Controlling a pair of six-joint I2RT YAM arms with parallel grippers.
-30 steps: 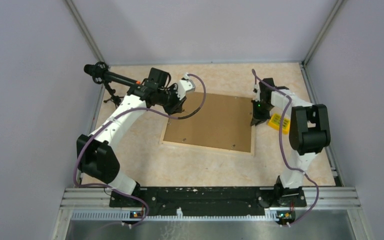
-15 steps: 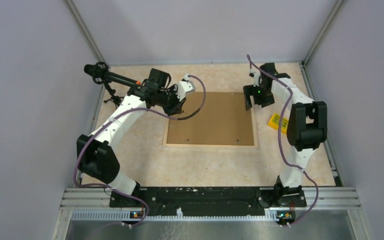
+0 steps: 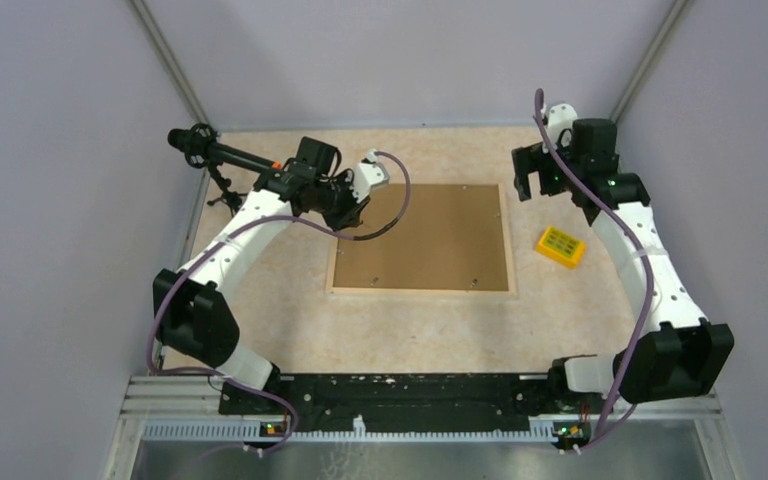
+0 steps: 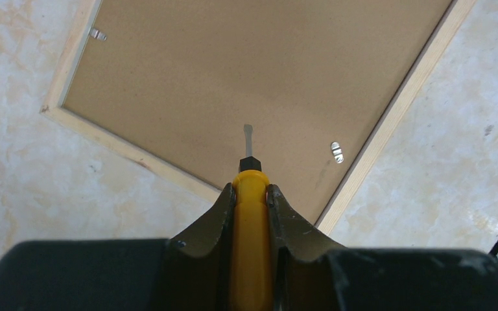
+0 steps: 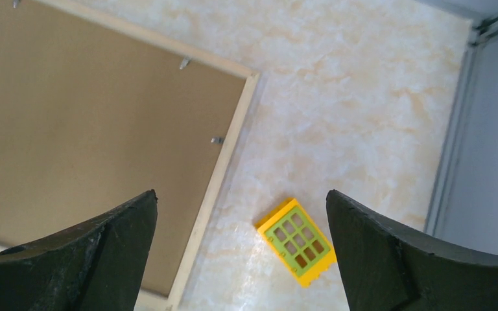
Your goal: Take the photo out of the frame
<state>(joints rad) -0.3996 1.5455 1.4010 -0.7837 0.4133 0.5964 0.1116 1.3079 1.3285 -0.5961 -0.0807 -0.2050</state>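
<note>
1. The frame (image 3: 422, 240) is lying face down around mid-worktop, a bit toward the far edge. The brown backing is facing up, with pale wood edges all round. The photo isn't showing in any view since the backing is covering it.
2. From overhead, the left gripper (image 4: 251, 188) is just hanging over the frame's far-left corner. Only the left wrist cam is showing its fingers pinching a yellow-handled screwdriver (image 4: 251, 233). The flat blade is pointing out over the backing, and I can't tell if it's touching.
3. That wrist cam is also picking up small metal tabs (image 4: 336, 151) sitting just inside the wood edge. From above they're barely specks.
4. The right gripper (image 5: 240, 194) is hovering by the frame's far-right corner. Its own cam is showing the fingers (image 5: 91, 253) spread wide, gripping nothing.
5. A small yellow block (image 3: 560, 246) is sitting between the frame's right side and the worktop's right edge, apart from the frame. The right wrist cam is showing the grid of square holes in its top, which is much fainter overhead.
6. A black cylinder on a little stand (image 3: 200, 150) is sitting in the far-left corner, close behind the left arm.
7. The left arm's purple cable (image 3: 401, 205) is looping over the frame's far-left part and blocking a bit of the backing from above.
</note>
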